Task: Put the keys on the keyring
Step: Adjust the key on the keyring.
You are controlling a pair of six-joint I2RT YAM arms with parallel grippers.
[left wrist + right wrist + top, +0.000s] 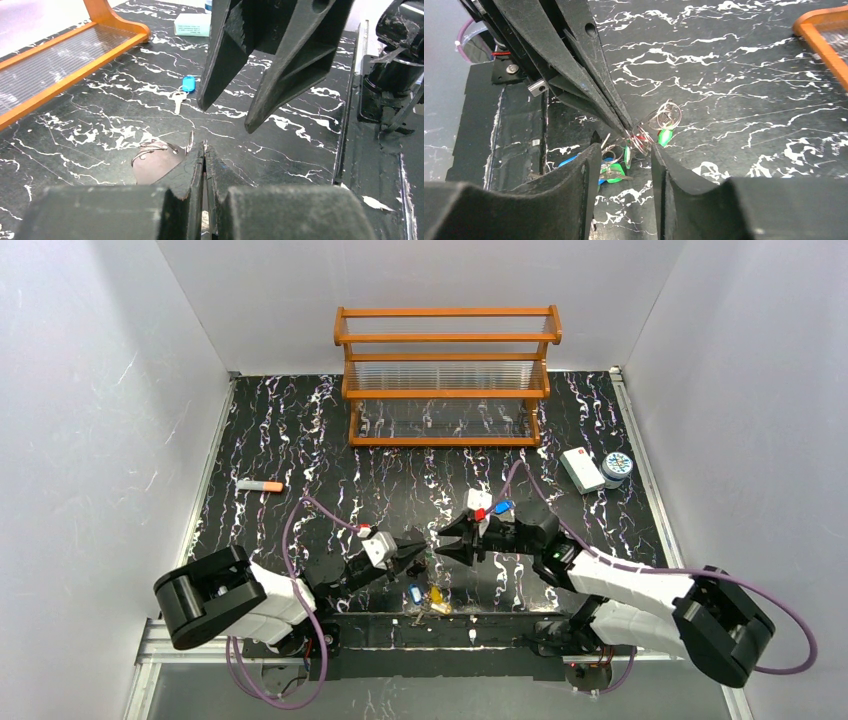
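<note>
Several keys (614, 172) with green, blue and red heads bunch at the near edge of the marbled table (300, 440), touching the wire keyring (666, 116), which the left gripper (624, 127) pinches tight. The right gripper (626, 147) gapes facing the left one.

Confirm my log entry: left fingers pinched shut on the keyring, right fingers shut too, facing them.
Not quite: the right fingers are open, with a clear gap between them, as the right wrist view shows. The left fingers are pinched shut on the keyring, and the right fingers face them.
</note>
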